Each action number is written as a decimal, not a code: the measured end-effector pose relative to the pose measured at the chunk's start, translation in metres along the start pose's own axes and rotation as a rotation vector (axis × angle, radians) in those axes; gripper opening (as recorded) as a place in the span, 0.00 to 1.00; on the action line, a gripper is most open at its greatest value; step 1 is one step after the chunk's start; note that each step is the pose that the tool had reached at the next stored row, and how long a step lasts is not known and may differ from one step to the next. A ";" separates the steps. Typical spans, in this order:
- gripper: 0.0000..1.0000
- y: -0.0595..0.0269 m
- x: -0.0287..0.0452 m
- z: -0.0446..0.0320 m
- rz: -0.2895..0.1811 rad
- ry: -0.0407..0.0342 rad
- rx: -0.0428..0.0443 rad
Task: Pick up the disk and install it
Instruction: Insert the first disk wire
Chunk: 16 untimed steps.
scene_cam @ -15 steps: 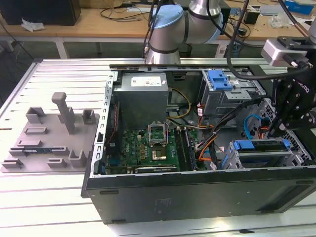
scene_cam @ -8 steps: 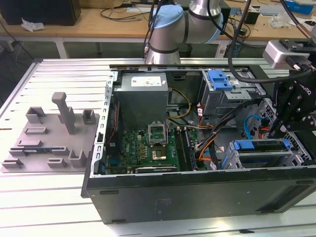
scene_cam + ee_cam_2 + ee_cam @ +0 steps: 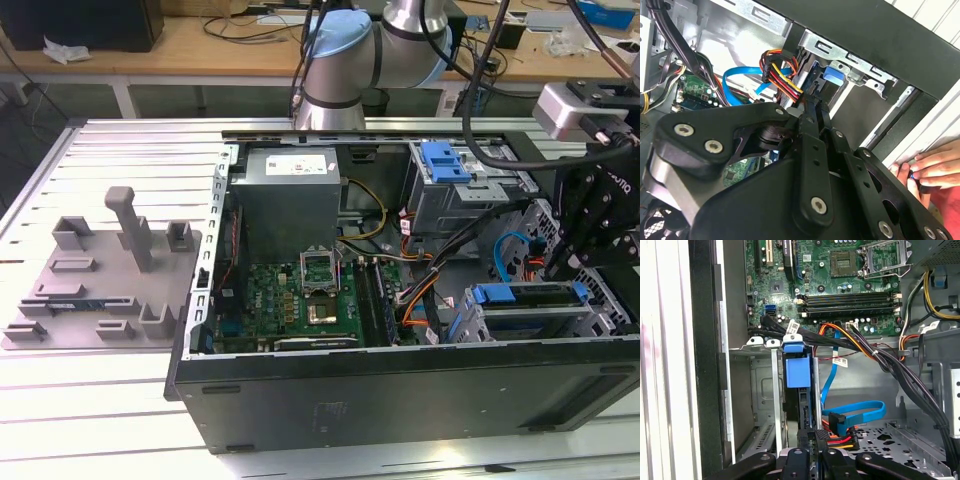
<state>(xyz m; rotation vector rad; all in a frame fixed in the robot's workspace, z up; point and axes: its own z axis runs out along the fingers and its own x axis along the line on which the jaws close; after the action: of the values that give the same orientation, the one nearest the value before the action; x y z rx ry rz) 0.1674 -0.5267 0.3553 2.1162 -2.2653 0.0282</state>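
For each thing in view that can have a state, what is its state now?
disk: standing on edge in the drive bay, inside the case.
gripper: closed on the disk's end.
computer case: side panel off, inside exposed.
processor socket: latch open, empty.

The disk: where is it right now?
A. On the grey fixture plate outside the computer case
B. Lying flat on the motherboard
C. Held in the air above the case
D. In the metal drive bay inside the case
D: in the first wrist view the disk, seen by its blue carrier, stands on edge between the rails of the drive bay inside the case.
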 end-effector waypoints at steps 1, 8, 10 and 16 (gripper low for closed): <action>0.16 0.0000 0.0000 0.0000 -0.001 0.0000 0.0000; 0.16 0.0000 -0.0006 0.0006 -0.007 0.0000 0.0003; 0.16 0.0001 -0.0013 0.0005 -0.011 0.0001 0.0004; 0.16 0.0001 -0.0015 0.0006 -0.022 0.0004 0.0009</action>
<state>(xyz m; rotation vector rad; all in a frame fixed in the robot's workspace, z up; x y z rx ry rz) 0.1674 -0.5252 0.3546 2.1411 -2.2421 0.0289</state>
